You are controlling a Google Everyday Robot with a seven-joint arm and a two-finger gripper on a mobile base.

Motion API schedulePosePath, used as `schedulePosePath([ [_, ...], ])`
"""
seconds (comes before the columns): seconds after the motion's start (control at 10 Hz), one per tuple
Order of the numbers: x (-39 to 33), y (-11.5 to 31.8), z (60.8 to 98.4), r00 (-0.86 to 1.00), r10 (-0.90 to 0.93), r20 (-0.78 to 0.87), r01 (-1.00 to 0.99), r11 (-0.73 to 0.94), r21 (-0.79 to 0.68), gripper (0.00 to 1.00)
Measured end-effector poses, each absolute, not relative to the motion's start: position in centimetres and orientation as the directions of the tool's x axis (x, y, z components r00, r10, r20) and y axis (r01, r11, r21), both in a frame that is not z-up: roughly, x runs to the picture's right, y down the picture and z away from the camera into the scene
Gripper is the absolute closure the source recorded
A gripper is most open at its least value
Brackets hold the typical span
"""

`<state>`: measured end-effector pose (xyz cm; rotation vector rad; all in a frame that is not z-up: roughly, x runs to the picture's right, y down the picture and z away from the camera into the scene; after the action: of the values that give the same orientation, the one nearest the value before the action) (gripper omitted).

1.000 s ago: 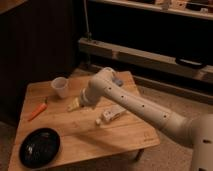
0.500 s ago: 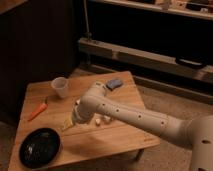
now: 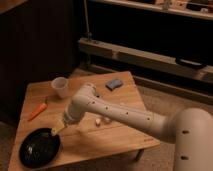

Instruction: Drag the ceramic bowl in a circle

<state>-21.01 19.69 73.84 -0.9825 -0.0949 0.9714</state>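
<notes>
Swung further down and left since the earlier frames, the gripper now sits at the upper right rim of the ceramic bowl; whether it is open or closed cannot be told. That bowl rests in the lower left of the frame, on the near left corner of the wooden table. Further up the tabletop lie a carrot, a pale cup and a blue pad. A dark cabinet fills the upper left, and a metal rail crosses the right.

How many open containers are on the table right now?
2. The ceramic bowl sits front-left on the table, with the gripper at its right rim. The cup stands back-left. The arm may hide others.
</notes>
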Motion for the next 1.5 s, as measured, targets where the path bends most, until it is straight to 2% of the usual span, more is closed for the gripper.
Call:
schedulePosePath([
  [0.5, -22.9, 22.2, 74.0, 0.657, 0.683, -0.318, -0.606, 0.227, -0.763, 0.2],
  [1.0, -22.7, 22.3, 74.1, 0.654, 0.686, -0.318, -0.608, 0.227, -0.761, 0.2],
  [1.5, -21.4, 19.6, 73.2, 0.457, 0.832, -0.314, -0.697, 0.115, -0.708, 0.2],
])
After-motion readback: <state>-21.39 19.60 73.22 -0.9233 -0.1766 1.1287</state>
